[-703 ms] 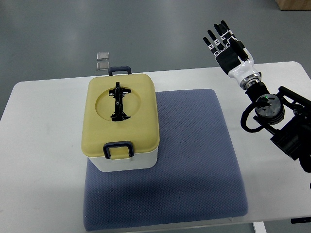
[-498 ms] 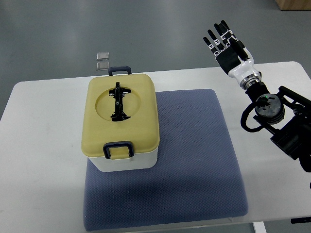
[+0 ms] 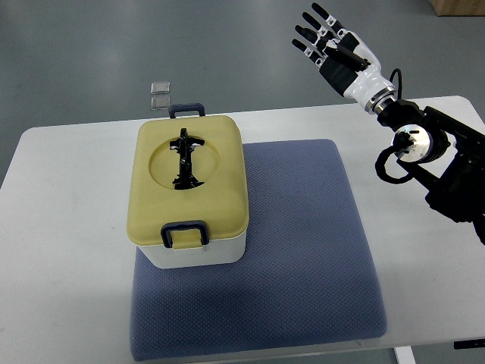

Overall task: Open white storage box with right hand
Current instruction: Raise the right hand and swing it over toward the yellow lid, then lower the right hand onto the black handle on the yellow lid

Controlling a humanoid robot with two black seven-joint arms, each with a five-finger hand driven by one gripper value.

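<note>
A: Box location?
B: White storage box (image 3: 189, 201), yellow lid (image 3: 188, 179) shut, sits on the blue mat's (image 3: 303, 250) left side, near latch (image 3: 186, 233) facing the robot, probably for easy reach.
A: Right hand?
B: Right hand (image 3: 333, 49) raised past the bench (image 3: 68, 227) far edge, well right of the box, fingers (image 3: 312, 15) spread, holding nothing.
A: Clearance?
B: Mat right of the box is bare, so there's open room to swing in. Far latch (image 3: 187, 110) lies close to the bench's far edge.
</note>
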